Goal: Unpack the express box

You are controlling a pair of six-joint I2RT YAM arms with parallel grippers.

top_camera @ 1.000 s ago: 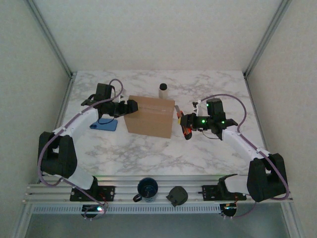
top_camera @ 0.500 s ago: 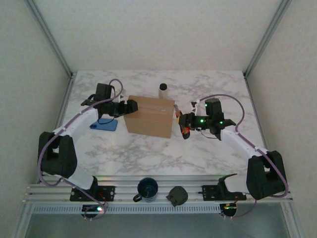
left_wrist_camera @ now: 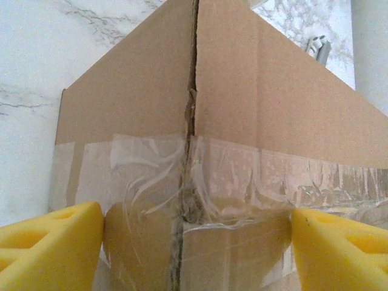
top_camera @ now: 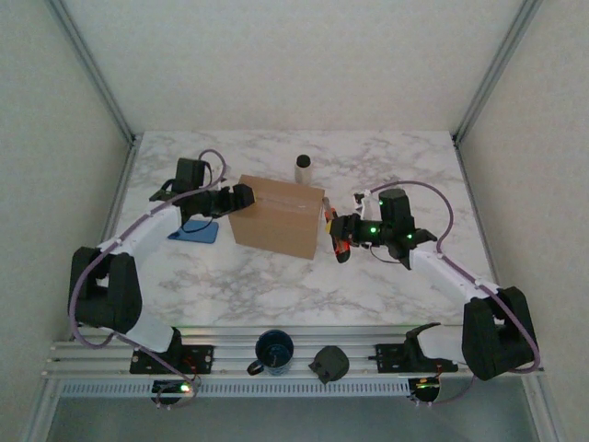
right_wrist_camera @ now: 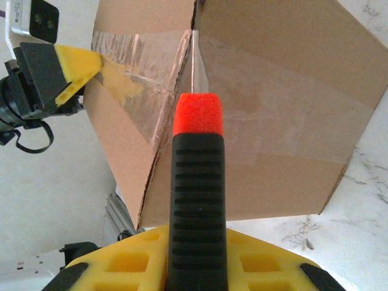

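The express box (top_camera: 278,216), a brown carton sealed with clear tape, stands mid-table. My left gripper (top_camera: 241,198) is at its left end. In the left wrist view the taped end of the box (left_wrist_camera: 242,121) and its centre seam lie between the wide-apart yellow pads (left_wrist_camera: 48,242), so the left gripper (left_wrist_camera: 197,242) is part shut on the box's end. My right gripper (top_camera: 339,235) is at the box's right end, shut on a knife (right_wrist_camera: 197,200) with a black ribbed handle and an orange collar. Its thin blade (right_wrist_camera: 193,60) reaches up to the taped seam of the box (right_wrist_camera: 285,91).
A white bottle with a black cap (top_camera: 302,168) stands just behind the box. A flat blue item (top_camera: 193,232) lies under the left arm. A dark blue cup (top_camera: 274,350) and a black round object (top_camera: 329,363) sit at the near rail.
My right gripper has moved only slightly left with the knife, still at the box's right end. The left gripper has stayed at the left end, and its jaws have narrowed slightly.
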